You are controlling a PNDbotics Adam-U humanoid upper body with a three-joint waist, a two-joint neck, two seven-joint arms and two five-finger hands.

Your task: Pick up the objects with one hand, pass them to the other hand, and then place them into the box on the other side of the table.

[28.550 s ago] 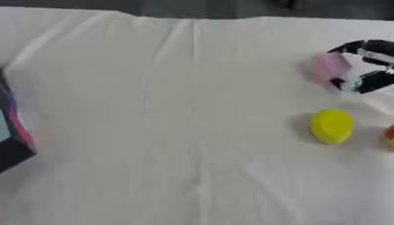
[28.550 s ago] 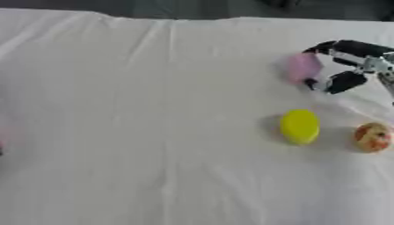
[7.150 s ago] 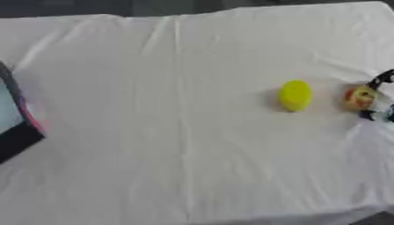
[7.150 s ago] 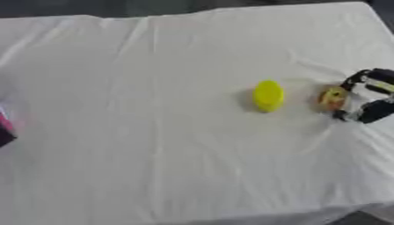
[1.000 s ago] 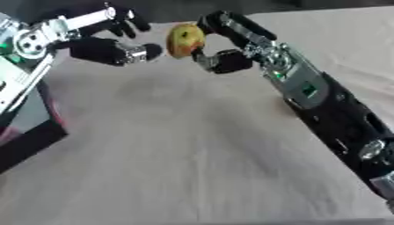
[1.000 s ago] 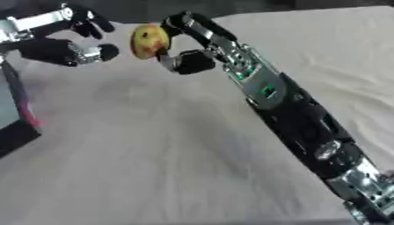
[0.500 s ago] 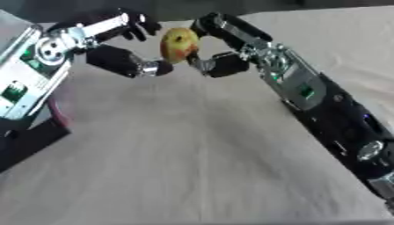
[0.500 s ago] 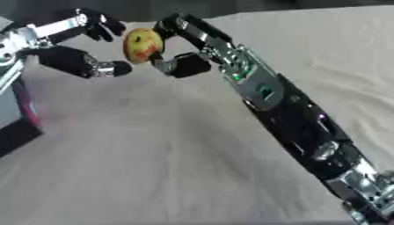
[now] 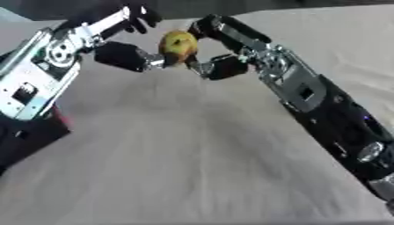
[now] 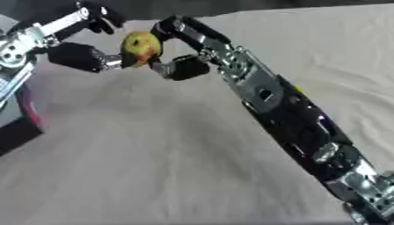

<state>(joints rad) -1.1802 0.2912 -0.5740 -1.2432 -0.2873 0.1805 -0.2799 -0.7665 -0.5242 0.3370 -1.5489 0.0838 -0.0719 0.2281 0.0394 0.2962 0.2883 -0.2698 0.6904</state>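
Robot hand on the left (image 9: 123,48) is reaching in from the upper left of the left eye view, its silver-and-black arm slanting up from the left edge, and its fingers are spreading around the left side of a small round yellow fruit with a reddish patch (image 9: 178,45): the upper fingers are still off it, up and to its left, while the thumb is pressing in from below, so this hand is closing on the fruit. Below that arm, at the left edge, the dark box (image 9: 31,136) is sitting on the table with a strip of pink showing along its rim. The fruit itself is hanging in the air above the far part of the table, caught between the two hands and touching both. To its right, the right robot hand (image 9: 214,52) is gripping the fruit from the other side, its upper fingers curling over the top and its thumb tucking underneath. The right arm is stretching diagonally from that hand down to the lower right corner, black with silver joints. Under everything, the white cloth-covered table (image 9: 177,176) is lying creased.
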